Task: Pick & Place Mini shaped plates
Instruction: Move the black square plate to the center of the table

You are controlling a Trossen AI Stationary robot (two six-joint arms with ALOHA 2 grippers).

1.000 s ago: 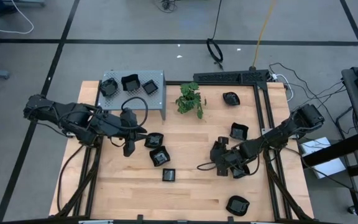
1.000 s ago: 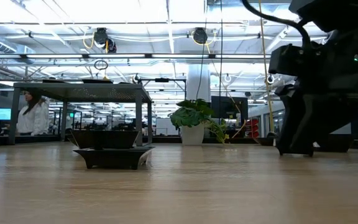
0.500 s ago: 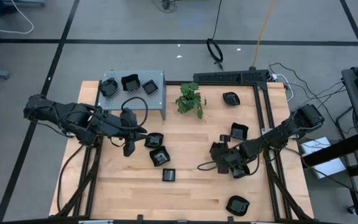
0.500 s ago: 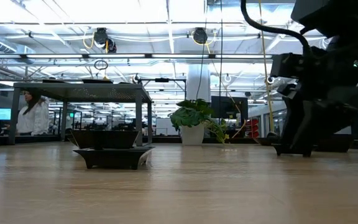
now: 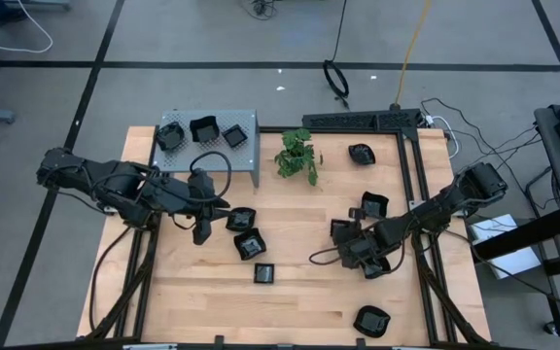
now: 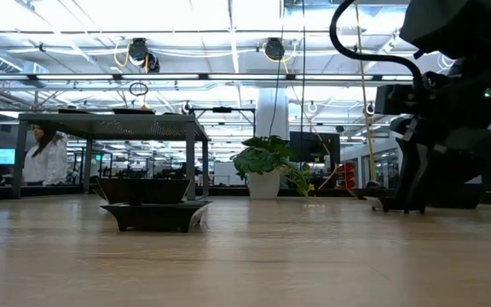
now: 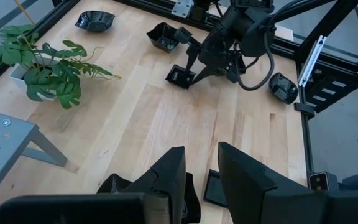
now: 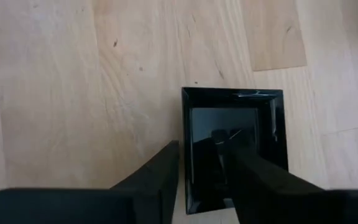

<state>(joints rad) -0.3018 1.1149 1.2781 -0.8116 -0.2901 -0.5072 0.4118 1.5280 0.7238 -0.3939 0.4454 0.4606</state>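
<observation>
Several mini shaped plates, small glossy black dishes, lie on the wooden table: three near the middle, others at the right, and three on the grey perforated shelf. My right gripper is down at a square plate, open. One finger stands outside the plate's side wall and the other inside the dish. In the high view this gripper is right of centre. My left gripper hovers open and empty above the middle plates, at the left. My right gripper comes at the square plate slanting down from the table's right. Its fingers straddle one side wall, one finger outside and one inside the hollow. The plate lies flat on the table. Whether the fingers touch it, I cannot tell.
A small green potted plant stands at the far middle, beside the shelf's leg. A black frame runs along the table's right and far edges. A person stands in the room beyond the table.
My right gripper now points less steeply down over the square plate, and its fingers have drawn closer together around the plate's wall. The plate stays flat on the table.
</observation>
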